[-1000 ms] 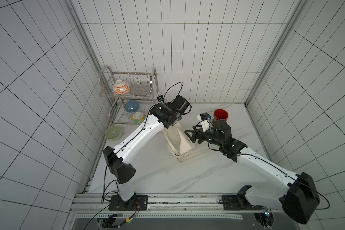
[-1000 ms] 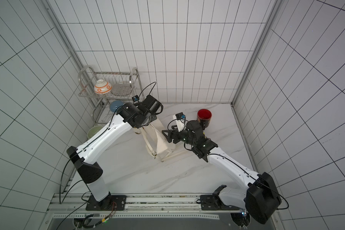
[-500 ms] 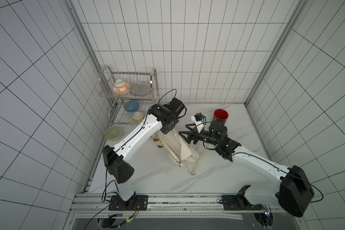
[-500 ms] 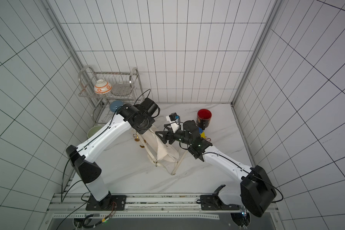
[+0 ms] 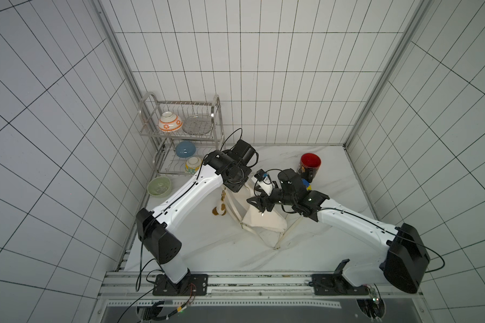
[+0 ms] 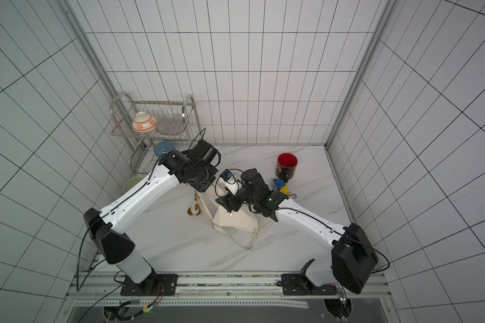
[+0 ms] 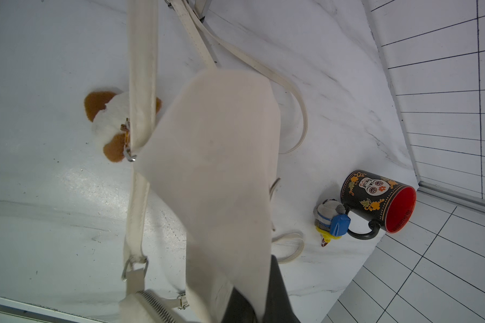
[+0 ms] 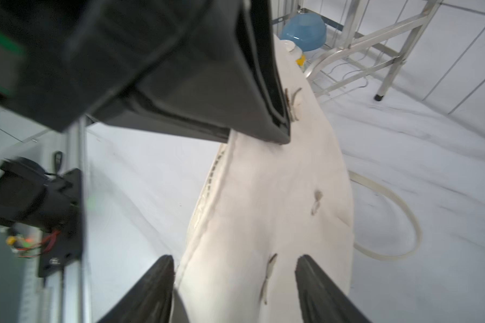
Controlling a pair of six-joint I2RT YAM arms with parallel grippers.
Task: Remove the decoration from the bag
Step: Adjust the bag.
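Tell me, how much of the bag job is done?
Done: the left hand is shut on the bag, holding one end up. In hand: the open right hand straddles the bag's body. Left: the brown-and-white plush is still clipped to the strap, so it needs unclipping.

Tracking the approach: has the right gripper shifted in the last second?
Yes. In a top view the right gripper has moved away from the red-lined black mug, toward the front rail, and is now at the cream fabric bag.
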